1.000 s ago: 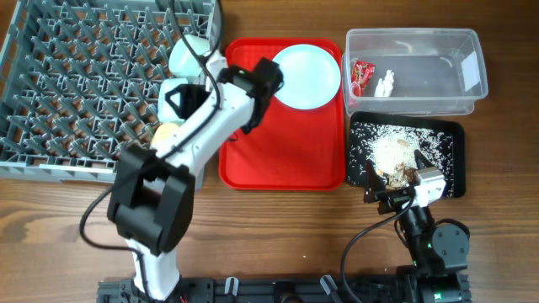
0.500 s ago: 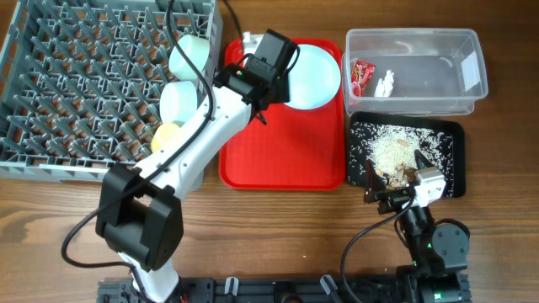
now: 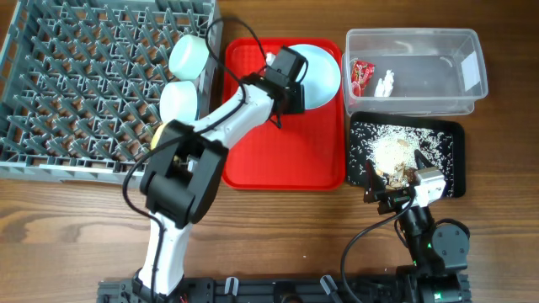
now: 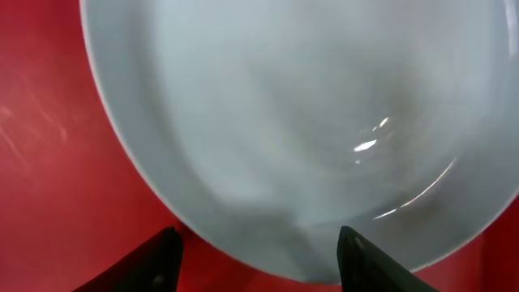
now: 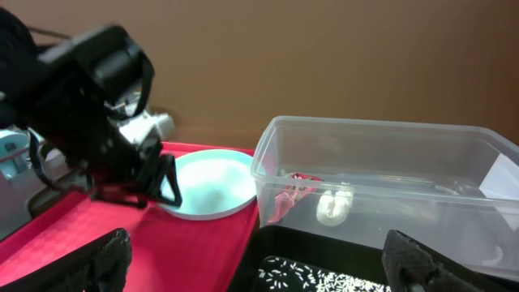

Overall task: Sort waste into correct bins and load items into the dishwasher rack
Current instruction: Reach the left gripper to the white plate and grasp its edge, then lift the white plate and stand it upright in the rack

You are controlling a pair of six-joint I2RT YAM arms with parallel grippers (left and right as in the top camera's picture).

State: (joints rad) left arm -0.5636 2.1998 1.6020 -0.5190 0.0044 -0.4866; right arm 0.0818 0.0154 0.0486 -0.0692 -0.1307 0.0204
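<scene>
wooden counter (image 3: 278, 244) under everything. large grey dishwasher rack (image 3: 50, 164) at far left, its far and left sides cut off by the overhead frame. left arm (image 3: 181, 181) stretched from the near edge across the rack's right corner, covering part of it.

red tray (image 3: 282, 151) just right of the rack, its left edge partly hidden under that arm. clear tub (image 3: 413, 34) at far right. black tray (image 3: 455, 130) just in front of the tub, near edge partly covered by the right wrist.

pale blue plate (image 3: 324, 71) in the far right corner of the red tray, left part hidden overhead by the left end effector (image 4: 259, 259). in the left wrist view, plate filling the picture, top and right cut off. fingers apart and open, one on each side of the plate's near rim, nothing clamped between; touching plate or tray: cannot tell. right end effector (image 5: 259, 268) spread wide and empty, raised over the black tray's near end, only its two tips in its own view.

far bowl (image 3: 189, 55) and near bowl (image 3: 178, 99) at the rack's right edge; mouth up or down hard to make out. yellow cup (image 3: 157, 132) only a sliver beside the arm.

rice crumbs (image 3: 396, 151) spread in the black tray, brown scraps (image 3: 402, 174) at its near end, partly hidden. red wrapper (image 3: 362, 74) in the tub's left end, white bits (image 3: 387, 82) just beside it.
</scene>
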